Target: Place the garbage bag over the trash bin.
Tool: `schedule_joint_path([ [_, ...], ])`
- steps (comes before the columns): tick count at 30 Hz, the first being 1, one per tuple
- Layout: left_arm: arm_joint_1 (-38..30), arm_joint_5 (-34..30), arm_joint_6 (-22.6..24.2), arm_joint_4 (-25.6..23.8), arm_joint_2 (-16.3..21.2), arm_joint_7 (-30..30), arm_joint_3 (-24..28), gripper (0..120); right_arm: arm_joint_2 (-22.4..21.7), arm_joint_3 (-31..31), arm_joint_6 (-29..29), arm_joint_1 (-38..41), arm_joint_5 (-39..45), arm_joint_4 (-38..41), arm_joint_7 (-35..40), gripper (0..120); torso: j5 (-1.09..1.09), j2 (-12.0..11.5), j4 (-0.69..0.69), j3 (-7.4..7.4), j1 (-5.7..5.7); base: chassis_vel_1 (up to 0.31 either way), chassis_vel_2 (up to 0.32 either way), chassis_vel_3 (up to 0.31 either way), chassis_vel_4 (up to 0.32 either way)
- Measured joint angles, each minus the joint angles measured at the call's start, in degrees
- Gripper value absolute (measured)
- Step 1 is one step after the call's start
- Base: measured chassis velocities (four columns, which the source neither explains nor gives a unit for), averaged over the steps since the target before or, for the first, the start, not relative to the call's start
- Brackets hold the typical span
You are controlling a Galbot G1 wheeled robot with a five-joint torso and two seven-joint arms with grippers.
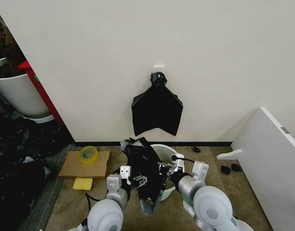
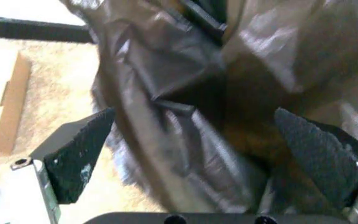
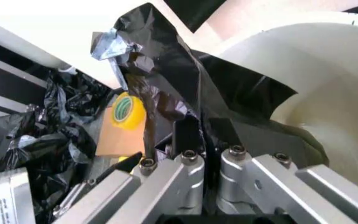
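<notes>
Brown carpet meets a plain white wall (image 1: 138,48) where I'm working. On it, the garbage bag (image 1: 143,166) drapes over the near-left rim of the trash bin (image 1: 164,153), its long axis running from the wall toward me. My left gripper (image 2: 195,154) stands open with film between its pads. My right gripper (image 3: 205,140) is pinched closed on the film. Yellow tape (image 1: 88,154) lies on cardboard (image 1: 85,165) to the left.

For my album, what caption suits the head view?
Two end effectors, left and right, drape a glossy garbage bag over a white trash bin by the wall.
</notes>
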Motion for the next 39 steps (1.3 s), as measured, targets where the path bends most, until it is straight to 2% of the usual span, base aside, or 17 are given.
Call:
schedule_joint_path([
  [4,-1.35,-0.25,0.00,0.15,-0.46,-0.16,0.49,100,-0.02,0.06,-0.01,-0.16,-0.13,0.05,0.00,0,0.00,0.00,0.00,0.00,0.00,0.000,0.000,0.000,0.000],
  [16,-7.87,-1.09,1.88,7.78,-3.83,-2.40,3.41,100,0.18,0.10,-0.04,-0.24,-0.81,-0.41,-0.18,0,0.00,0.00,-0.01,0.00,0.00,0.000,0.000,0.000,0.000],
  [27,-9.49,-0.82,4.27,9.71,-4.36,-5.94,4.53,100,0.36,0.09,0.00,0.32,-0.78,-1.42,-0.18,0,0.00,0.00,0.00,0.00,0.00,0.000,0.000,0.000,0.000],
  [30,-10.15,-1.87,4.82,9.97,-4.27,-7.10,4.66,99,0.41,0.09,0.02,0.51,-0.69,-1.52,-0.18,0,0.00,0.00,0.00,0.00,0.00,0.000,0.000,0.000,0.000],
  [35,-12.80,-9.77,6.01,11.08,-5.75,-11.38,4.82,95,0.61,0.05,0.03,0.33,-0.65,-1.56,-0.17,0,0.00,0.00,-0.01,0.00,0.00,0.000,0.000,0.000,0.000],
  [39,-13.63,-11.47,6.66,11.41,-5.90,-12.39,5.28,93,0.58,0.07,0.06,0.26,-0.65,-1.48,-0.16,0,0.00,0.00,0.00,0.00,0.00,0.000,0.000,0.000,0.000],
])
